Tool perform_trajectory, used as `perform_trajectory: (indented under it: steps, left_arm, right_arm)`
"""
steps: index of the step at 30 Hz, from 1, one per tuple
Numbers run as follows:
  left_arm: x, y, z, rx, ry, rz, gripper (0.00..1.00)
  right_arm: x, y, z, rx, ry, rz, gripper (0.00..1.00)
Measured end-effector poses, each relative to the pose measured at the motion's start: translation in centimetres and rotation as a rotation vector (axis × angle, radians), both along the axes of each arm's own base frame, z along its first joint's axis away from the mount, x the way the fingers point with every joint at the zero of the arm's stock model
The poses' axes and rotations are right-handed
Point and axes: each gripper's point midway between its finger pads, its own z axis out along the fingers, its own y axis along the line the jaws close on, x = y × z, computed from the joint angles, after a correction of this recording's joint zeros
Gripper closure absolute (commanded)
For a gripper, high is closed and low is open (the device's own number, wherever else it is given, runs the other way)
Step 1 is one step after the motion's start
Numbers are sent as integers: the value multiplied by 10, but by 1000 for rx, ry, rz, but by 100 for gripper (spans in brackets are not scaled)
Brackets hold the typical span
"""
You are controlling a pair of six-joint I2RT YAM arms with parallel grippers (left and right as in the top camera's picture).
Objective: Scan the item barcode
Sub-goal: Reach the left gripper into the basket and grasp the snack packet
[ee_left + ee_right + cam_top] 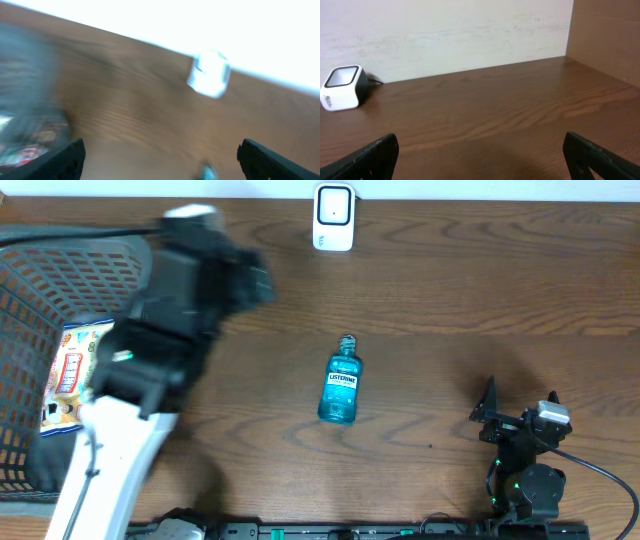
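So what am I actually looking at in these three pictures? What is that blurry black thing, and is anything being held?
These are two robot arms at a wooden table. One picture looks down from above; the other two come from cameras on each arm's wrist. The blurry shape is the left arm, caught moving beside a mesh basket that holds a snack packet. Its left tool is open and empty. The right tool, also open and empty, sits at the table's near right. A blue mouthwash bottle lies mid-table; a white barcode scanner stands at the far edge.

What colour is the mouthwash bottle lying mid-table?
The Listerine mouthwash bottle is teal-blue with a dark cap, clearest in the overhead view.
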Motion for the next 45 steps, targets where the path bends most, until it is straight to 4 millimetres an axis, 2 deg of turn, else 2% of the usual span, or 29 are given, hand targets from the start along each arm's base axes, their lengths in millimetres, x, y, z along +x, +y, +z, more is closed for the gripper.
perform_trajectory:
  steps: [2, 3, 5, 7, 8, 10, 13, 16, 22, 26, 31, 34, 40, 45]
  left_arm:
    - [-2, 49, 6, -34, -18, 174, 2]
    - [-6, 83, 5, -59, -19, 303, 2]
    - [-18, 125, -4, -119, 10, 480, 2]
    - [-43, 163, -23, -188, 77, 687, 2]
    - [-61, 181, -35, -238, 120, 815, 2]
    - [-95, 200, -55, -342, 187, 1041, 2]
    - [-123, 213, -73, -470, 203, 1289, 2]
    - [-131, 223, -88, -555, 184, 1448, 2]
    - [-117, 233, -121, -594, 227, 1575, 2]
    - [-98, 247, -149, -595, 260, 1632, 2]
    - [-88, 261, -192, -551, 372, 1697, 2]
    - [-84, 264, -209, -536, 406, 1720, 2]
    - [-78, 267, -232, -550, 413, 1795, 2]
    - [-75, 269, -235, -583, 372, 1841, 2]
  right_arm:
    - [0, 0, 0, 0, 0, 0, 1]
    - [0, 0, 0, 0, 0, 0, 1]
    - [0, 0, 0, 0, 0, 0, 1]
    - [0, 0, 0, 0, 0, 0, 1]
    - [0, 0, 0, 0, 0, 0, 1]
    - [0, 0, 0, 0, -1, 0, 1]
    - [0, 0, 0, 0, 0, 0, 1]
    - [0, 0, 0, 0, 0, 0, 1]
    - [0, 0, 0, 0, 0, 0, 1]
    - [0, 0, 0, 0, 0, 0, 1]
    - [0, 0, 0, 0, 0, 0, 1]
    - [0, 0, 0, 0, 0, 0, 1]
    - [0, 0, 0, 0, 0, 0, 1]
    - [0, 0, 0, 0, 0, 0, 1]
